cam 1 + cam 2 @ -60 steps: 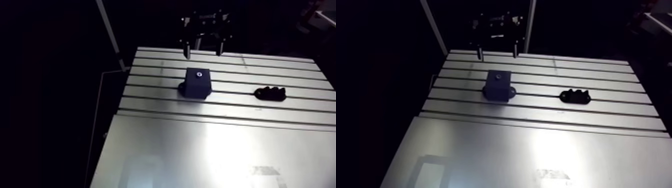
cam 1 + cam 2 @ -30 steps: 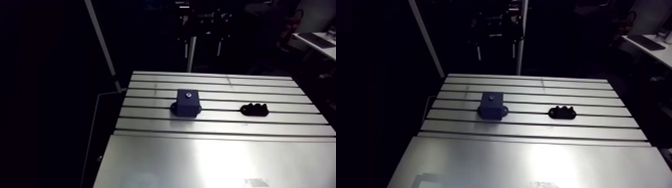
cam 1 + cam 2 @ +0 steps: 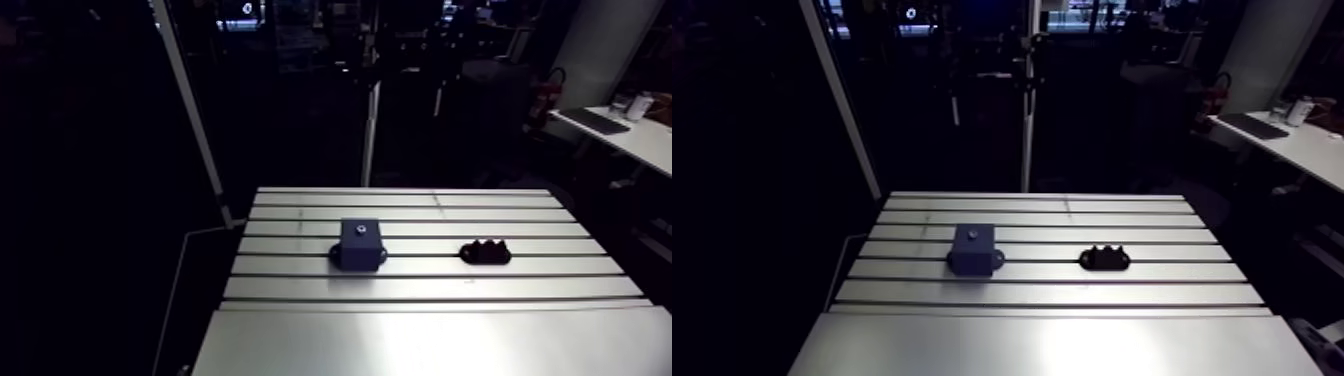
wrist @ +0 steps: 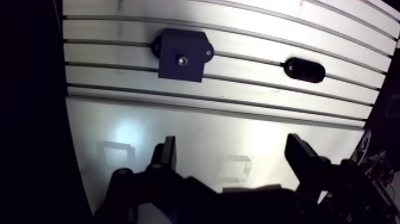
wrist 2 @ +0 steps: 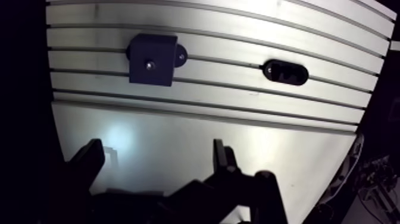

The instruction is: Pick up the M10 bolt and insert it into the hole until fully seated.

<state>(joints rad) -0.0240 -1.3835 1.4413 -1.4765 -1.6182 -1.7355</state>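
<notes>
1. The slotted table [image 3: 420,340] looks farther away than just before because the camera has pulled back. The things on it lie in the same slots.
2. The gripper [image 4: 232,143], earlier low over the far slots behind the block, is now high over the slotted table. Its fingers are spread wide, holding and touching nothing.
3. The dark block [image 3: 360,243] sits on the slots below the gripper, with nothing in the way.
4. A small black holder [image 3: 486,252] lies well apart, beside the block.
5. The M10 bolt [image 4: 183,60] appears as a pale round head seated in the block's top.
</notes>
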